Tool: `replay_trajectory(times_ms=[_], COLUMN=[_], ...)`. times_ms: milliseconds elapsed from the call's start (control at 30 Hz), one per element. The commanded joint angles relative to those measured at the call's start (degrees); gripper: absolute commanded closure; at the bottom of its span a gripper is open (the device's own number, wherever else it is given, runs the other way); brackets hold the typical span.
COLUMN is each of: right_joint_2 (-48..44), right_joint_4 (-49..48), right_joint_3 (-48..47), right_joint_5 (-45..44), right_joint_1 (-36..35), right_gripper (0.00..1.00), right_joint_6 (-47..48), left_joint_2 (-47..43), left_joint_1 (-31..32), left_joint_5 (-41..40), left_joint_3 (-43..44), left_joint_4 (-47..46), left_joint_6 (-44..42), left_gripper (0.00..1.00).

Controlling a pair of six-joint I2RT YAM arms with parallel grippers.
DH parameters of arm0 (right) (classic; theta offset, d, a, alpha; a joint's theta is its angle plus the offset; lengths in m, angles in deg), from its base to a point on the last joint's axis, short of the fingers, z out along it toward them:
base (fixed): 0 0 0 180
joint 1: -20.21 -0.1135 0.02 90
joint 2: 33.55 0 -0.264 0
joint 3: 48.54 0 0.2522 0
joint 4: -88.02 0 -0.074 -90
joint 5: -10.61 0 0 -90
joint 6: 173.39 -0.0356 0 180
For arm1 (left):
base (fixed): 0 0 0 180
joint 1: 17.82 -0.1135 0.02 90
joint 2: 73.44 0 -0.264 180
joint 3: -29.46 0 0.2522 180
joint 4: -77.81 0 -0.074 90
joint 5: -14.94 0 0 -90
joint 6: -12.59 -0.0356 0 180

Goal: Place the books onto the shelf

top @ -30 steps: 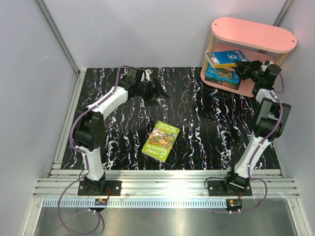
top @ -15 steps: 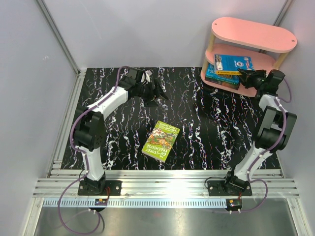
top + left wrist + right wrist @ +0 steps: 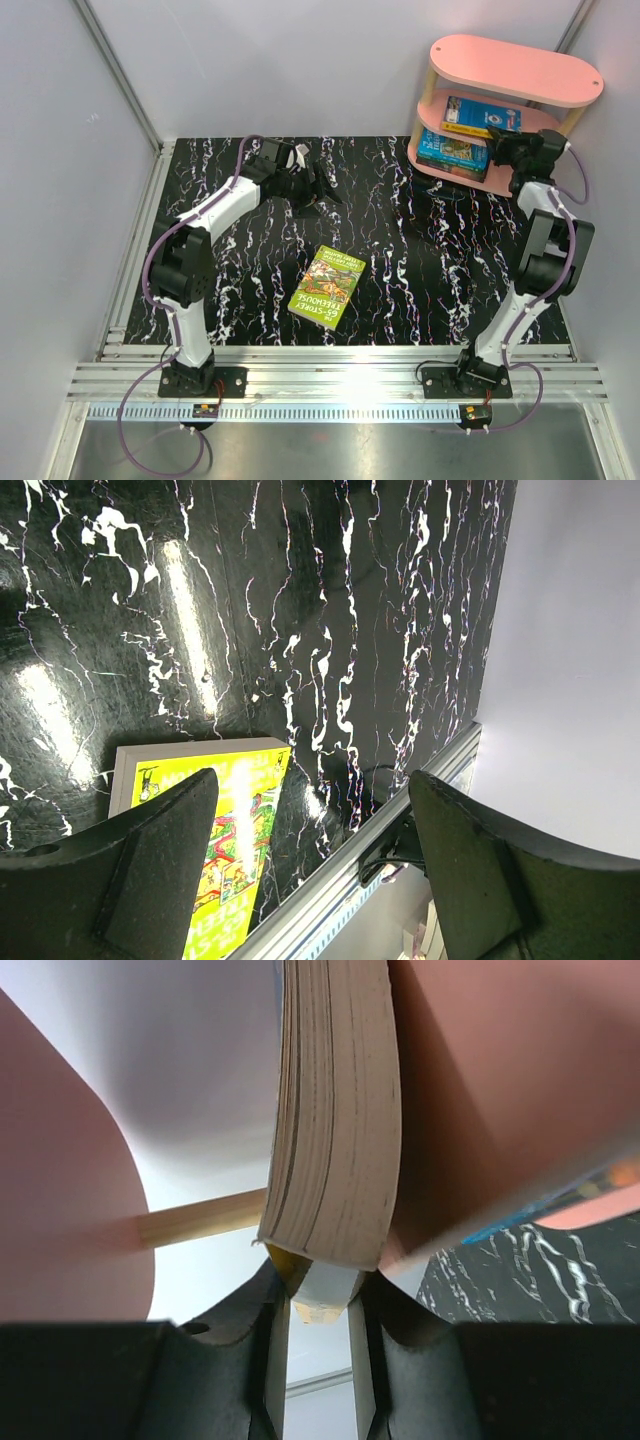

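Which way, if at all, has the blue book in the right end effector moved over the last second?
Yes. The blue book has shifted right, away from the left wooden post of the shelf, farther onto its middle tier.

Black white-veined tabletop (image 3: 420,265), pale grey walls (image 3: 300,60) on three sides, aluminium rails (image 3: 340,378) along the near edge

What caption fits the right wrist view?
Right gripper holding a book edge-on between boards of the pink shelf.
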Motion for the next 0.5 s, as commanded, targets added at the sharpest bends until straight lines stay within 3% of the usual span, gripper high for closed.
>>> replay_trajectory(times_ms=[0, 233, 267, 333, 467], right_joint_2=[2.8, 7.2, 7.4, 8.0, 8.0], right_joint_4=[-1.7, 0.7, 1.2, 1.4, 1.5], right_joint_3=[-6.3, -12.6, -13.4, -13.8, -13.1], right_joint_5=[-3.4, -4.1, -3.7, -3.0, -0.2], right_joint_1=[-3.6, -6.6, -6.7, -6.9, -7.0], right_gripper=[1.00, 1.00, 0.95, 0.59, 0.14], right_joint_6=[-2.0, -2.8, -2.8, -2.8, -3.5], left_joint_2=[-2.5, -4.9, -5.2, -5.8, -6.0], left_joint_1=[0.2, -0.5, -0.7, -1.3, -2.4], left_joint_5=[-0.1, -0.9, -1.0, -1.0, -0.9], left_joint_3=[0.2, -1.5, -1.9, -3.0, -4.1], left_joint_4=[-1.0, -1.1, -1.1, -1.7, -2.1], left_joint_6=[-1.0, -1.7, -1.7, -1.5, -1.3], left_gripper=[0.20, 0.20, 0.20, 0.20, 0.20])
